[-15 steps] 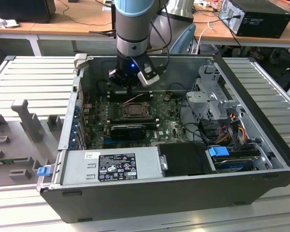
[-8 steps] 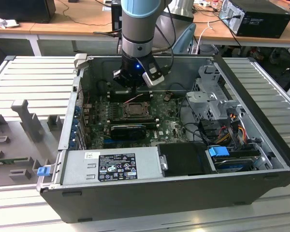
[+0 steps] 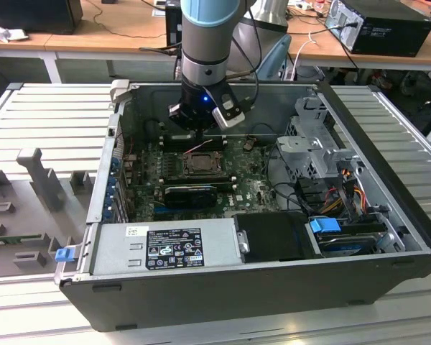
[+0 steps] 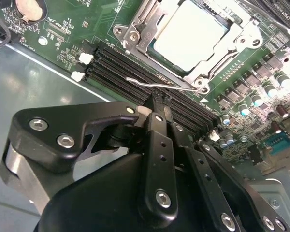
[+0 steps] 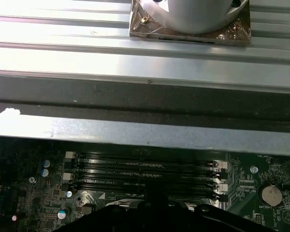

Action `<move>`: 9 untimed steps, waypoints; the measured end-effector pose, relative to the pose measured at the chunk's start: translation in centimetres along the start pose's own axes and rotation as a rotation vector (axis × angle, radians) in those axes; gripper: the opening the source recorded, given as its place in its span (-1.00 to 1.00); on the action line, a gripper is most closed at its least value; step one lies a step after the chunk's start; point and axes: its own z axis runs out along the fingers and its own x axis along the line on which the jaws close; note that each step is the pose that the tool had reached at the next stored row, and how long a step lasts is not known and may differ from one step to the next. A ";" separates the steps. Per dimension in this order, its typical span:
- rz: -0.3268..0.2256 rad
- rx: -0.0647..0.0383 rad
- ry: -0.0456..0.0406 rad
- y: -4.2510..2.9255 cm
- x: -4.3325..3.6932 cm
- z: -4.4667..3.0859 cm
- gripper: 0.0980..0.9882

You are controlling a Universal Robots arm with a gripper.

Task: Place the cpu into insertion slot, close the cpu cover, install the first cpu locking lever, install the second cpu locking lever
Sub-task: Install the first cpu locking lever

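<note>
Pincer seemingly closed, beside one locking lever, one cpu under one cpu cover

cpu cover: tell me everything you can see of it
The thin square grey metal cpu cover is a bare shiny frame with a large square window and screw tabs at its corners. It lies flat, closed down on the green circuit board, framing the pale square cpu. A thin wire locking lever runs along one edge; latching unclear.

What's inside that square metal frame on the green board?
The pale cpu shows through the window of the cpu cover. What lies beneath the cpu is covered.
</note>
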 end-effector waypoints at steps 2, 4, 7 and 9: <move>0.000 0.000 0.0000 0.00 -0.05 0.00 -0.98; 0.000 0.000 0.0000 -0.01 -0.14 0.00 -0.98; 0.000 0.000 0.0000 -0.02 -0.32 0.00 -0.98; 0.000 0.000 0.0000 -0.02 -0.41 0.00 -0.98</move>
